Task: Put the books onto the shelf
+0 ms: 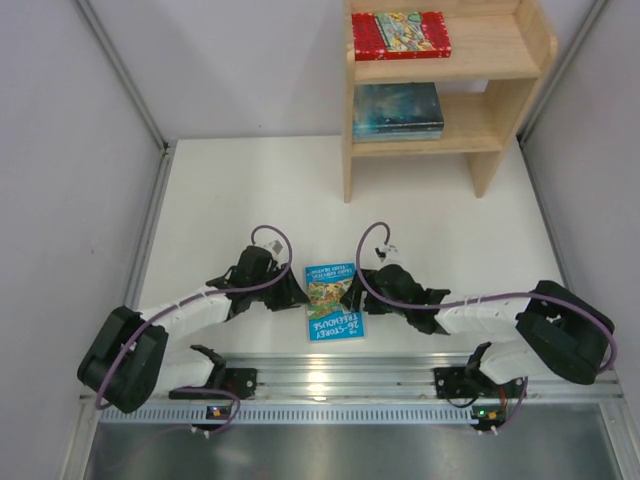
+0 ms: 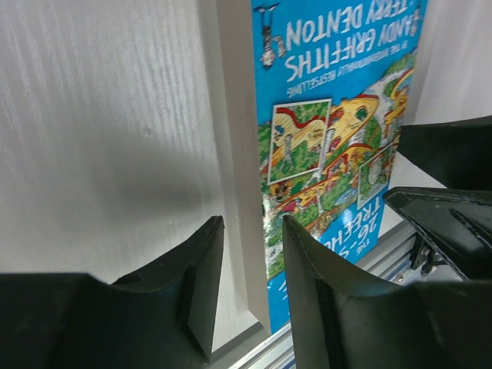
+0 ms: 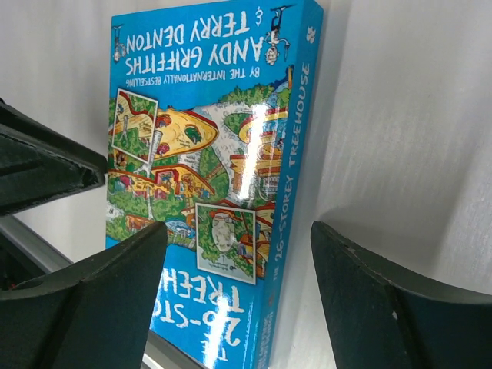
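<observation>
overhead, the shelf runs out of frame at 12 o'clock, its upper tier masking the far end of the teal book; the left gripper and right gripper show their fingertips at the blue book. from the left wrist, the blue book is cropped at 12 o'clock and passes behind a finger at 5 o'clock

2 arms wore white link covers, joint housings were bulky black, purple cables looped at wrists, claw fingers were matte black wedges.
</observation>
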### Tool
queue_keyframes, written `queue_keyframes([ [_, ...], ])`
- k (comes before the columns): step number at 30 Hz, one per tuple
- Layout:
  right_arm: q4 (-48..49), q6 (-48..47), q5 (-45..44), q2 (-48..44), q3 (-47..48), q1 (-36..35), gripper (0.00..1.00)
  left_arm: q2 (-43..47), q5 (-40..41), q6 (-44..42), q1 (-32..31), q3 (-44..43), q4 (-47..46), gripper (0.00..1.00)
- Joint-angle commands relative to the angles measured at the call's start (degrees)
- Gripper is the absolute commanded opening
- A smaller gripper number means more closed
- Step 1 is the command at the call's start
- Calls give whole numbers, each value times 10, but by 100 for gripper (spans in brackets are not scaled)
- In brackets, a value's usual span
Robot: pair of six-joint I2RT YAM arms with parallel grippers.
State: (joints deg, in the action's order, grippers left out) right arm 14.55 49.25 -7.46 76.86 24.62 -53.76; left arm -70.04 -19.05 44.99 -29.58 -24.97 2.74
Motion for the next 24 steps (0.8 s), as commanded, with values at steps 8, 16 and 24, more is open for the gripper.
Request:
queue_keyframes([
  [8, -39, 15, -37, 64, 67, -31, 81, -40, 29, 11, -2, 8, -34, 25],
  [16, 63, 15, 15, 80, 57, -38, 79, -78, 35, 12, -2, 10, -34, 0],
  [24, 315, 46, 46, 9, -35, -37, 71, -101, 35, 14, -2, 12, -45, 0],
])
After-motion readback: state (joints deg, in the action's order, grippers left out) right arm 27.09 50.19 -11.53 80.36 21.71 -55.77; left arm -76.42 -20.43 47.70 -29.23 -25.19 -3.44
